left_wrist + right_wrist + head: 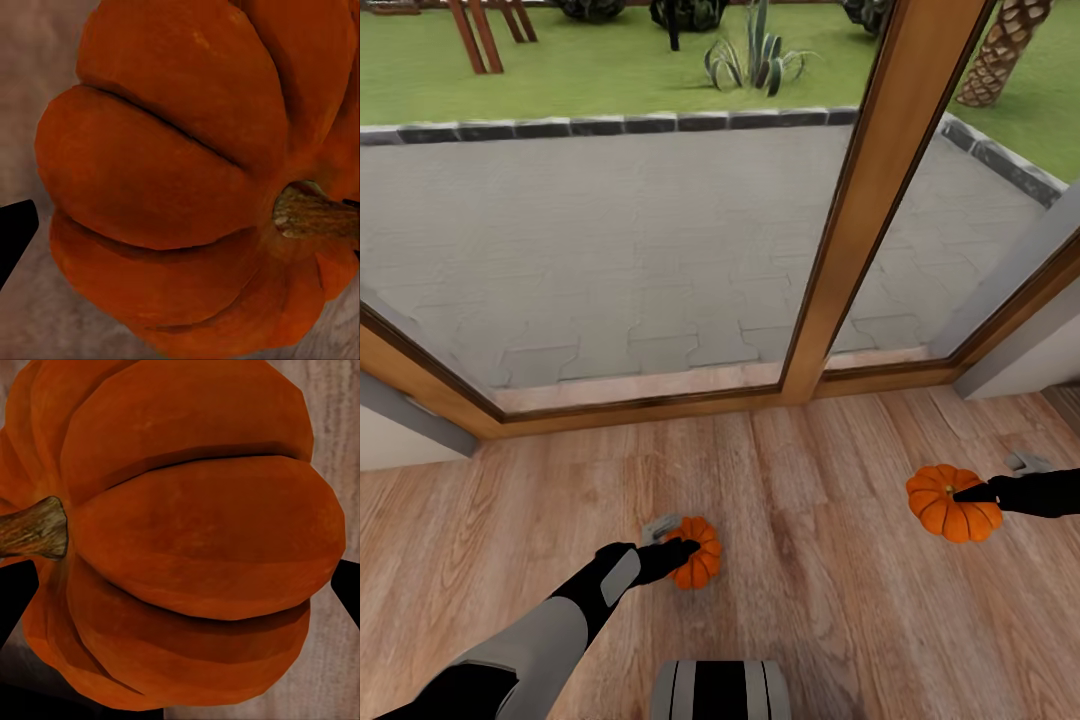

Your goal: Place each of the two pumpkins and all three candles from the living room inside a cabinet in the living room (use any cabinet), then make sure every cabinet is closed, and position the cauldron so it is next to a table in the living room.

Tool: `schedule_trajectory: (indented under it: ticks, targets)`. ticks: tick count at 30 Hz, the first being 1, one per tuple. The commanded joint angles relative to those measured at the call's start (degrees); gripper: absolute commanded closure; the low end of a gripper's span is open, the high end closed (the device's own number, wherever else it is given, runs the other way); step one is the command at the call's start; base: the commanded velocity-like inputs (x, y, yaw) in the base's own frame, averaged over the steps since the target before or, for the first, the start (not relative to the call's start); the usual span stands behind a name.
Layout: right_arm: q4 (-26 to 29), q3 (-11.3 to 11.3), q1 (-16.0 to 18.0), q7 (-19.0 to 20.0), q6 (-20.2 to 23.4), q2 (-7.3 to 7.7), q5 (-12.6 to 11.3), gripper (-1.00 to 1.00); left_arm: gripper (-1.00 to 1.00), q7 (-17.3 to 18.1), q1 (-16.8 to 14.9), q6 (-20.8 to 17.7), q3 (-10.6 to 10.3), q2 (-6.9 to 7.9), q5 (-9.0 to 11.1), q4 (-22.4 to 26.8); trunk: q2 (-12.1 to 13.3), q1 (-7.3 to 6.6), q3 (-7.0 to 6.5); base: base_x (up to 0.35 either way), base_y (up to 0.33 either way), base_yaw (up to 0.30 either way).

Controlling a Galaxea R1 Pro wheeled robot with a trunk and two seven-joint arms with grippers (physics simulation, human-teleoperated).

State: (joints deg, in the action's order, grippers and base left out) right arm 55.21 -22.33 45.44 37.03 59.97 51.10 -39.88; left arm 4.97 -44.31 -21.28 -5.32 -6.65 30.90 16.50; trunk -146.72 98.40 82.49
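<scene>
Two ribbed orange pumpkins show over the wooden floor in the head view. My left gripper (pixel 682 550) is shut on the smaller-looking left pumpkin (pixel 702 560). My right gripper (pixel 968 493) reaches in from the right edge and is shut on the right pumpkin (pixel 950 510). In the left wrist view the left pumpkin (pixel 180 172) sits close up with its brown stem to one side, and a black fingertip (pixel 13 236) lies against its flank. In the right wrist view the right pumpkin (pixel 187 540) lies between two black fingertips (pixel 11 592). The candles, cabinet, cauldron and table are out of view.
A large glass door with a wooden frame (pixel 865 200) stands straight ahead, with a paved patio and lawn beyond it. White wall sections close in at the left (pixel 400 430) and right (pixel 1030 350). My base (pixel 720 690) shows at the bottom edge.
</scene>
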Motion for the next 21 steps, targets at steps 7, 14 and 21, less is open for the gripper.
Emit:
schedule_trajectory:
  ticks: [7,14,21]
  targets:
    - [-0.01,-0.17,0.09,0.41,0.03,0.05,0.33,1.0,-1.0,-0.14,0.01,1.2,-0.4,0.06,-1.02,-1.47,-0.01,0.0,0.04,0.0,0.0,0.0]
    - [-0.01,-0.25,0.09,0.41,0.03,0.08,0.33,1.0,-1.0,-0.16,0.01,1.31,-0.39,0.06,-1.01,-1.47,-0.01,0.0,0.04,0.0,0.0,0.0]
    - [-0.01,-0.26,0.09,0.41,0.03,0.08,0.33,1.0,1.0,-0.14,0.01,1.35,-0.41,0.06,-1.04,-1.47,-0.01,0.0,0.04,0.0,0.0,0.0]
